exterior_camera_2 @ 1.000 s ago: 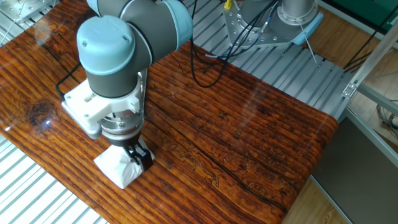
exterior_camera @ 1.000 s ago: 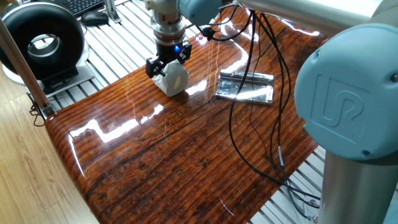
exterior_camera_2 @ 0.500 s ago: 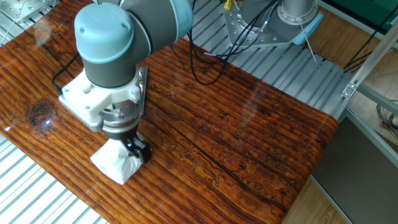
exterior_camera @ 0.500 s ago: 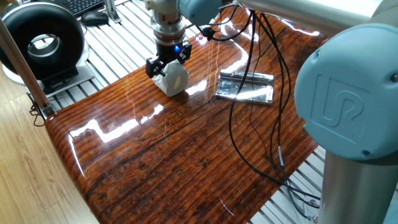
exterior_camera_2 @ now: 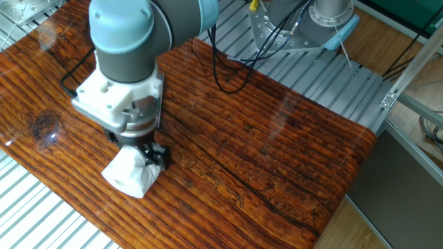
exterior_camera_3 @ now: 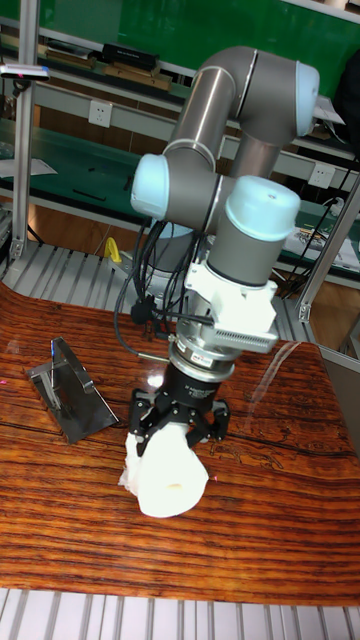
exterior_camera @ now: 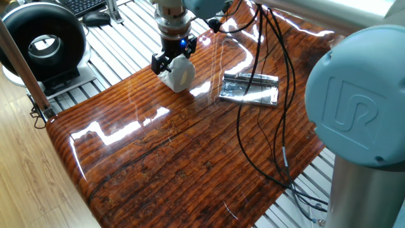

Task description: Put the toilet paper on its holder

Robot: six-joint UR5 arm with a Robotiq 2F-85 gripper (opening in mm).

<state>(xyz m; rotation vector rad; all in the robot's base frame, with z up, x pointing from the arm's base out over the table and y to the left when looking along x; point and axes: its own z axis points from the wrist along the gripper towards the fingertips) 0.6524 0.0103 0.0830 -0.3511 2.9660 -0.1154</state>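
From my station I see the gripper (exterior_camera_3: 178, 418) clenched on the toilet paper (exterior_camera_3: 165, 472), black fingers (exterior_camera_3: 143, 415) pressing into the soft white roll from either side so it bulges below them. In the tall fixed view the roll's end faces the camera, a small tan core opening showing low on it, and the roll looks tilted rather than square to the table (exterior_camera_3: 260, 520). I can't tell whether its underside touches the wood or sits just clear of it.

In one fixed view the toilet paper (exterior_camera: 180, 73) sits under the gripper (exterior_camera: 172, 61) near the far-left part of the glossy wooden table (exterior_camera: 190, 158), a blue light lit on the wrist above it. The holder (exterior_camera: 249, 88), shiny silver metal, lies flat on the wood to the right of the roll, near but apart from it. Black cables (exterior_camera: 266, 107) hang from the arm and trail over the table past the holder.

In the other fixed view the gripper (exterior_camera_2: 145, 158) points down, the toilet paper (exterior_camera_2: 129, 174) squashed and wedge-shaped under it, close to the table edge by the ribbed metal surface (exterior_camera_2: 41, 214); one finger (exterior_camera_2: 159, 156) shows dark against the white

In the tall view the holder (exterior_camera_3: 70, 400) is left of the roll, one end raised
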